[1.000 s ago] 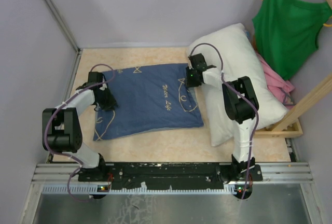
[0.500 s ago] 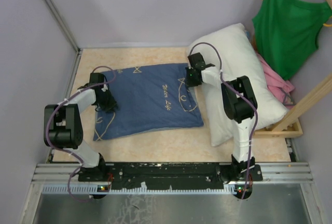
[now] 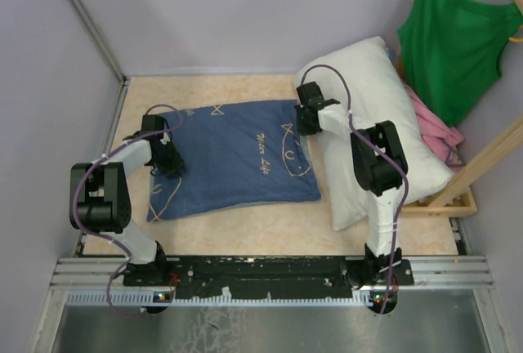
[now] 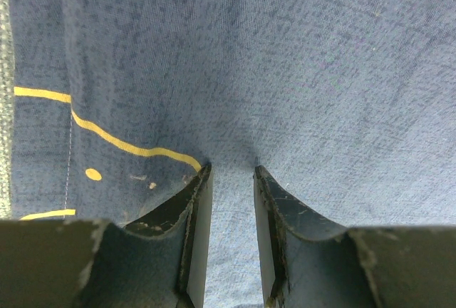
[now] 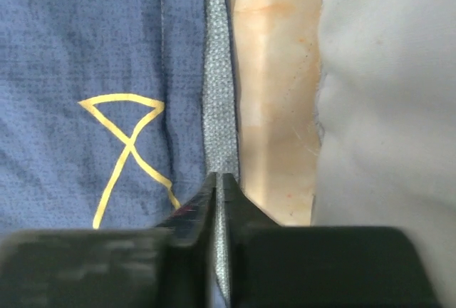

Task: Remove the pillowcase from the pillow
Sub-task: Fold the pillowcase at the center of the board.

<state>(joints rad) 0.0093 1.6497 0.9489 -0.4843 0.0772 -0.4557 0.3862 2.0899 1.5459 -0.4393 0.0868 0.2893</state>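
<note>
The left gripper (image 4: 229,172) is closed part-way on a puckered fold at the left edge of the one pillowcase (image 3: 237,157), which is spread flat on the bench (image 3: 204,91) between the two grippers. The right gripper (image 5: 219,177) is shut tight on the pillowcase's pale hem, with a narrow strip of bare bench just right of it before the one white pillow (image 3: 384,116). Beyond the pillow, one green tank top (image 3: 458,38), one pink garment (image 3: 433,128) and a wooden rack (image 3: 490,161) are crowded together.
</note>
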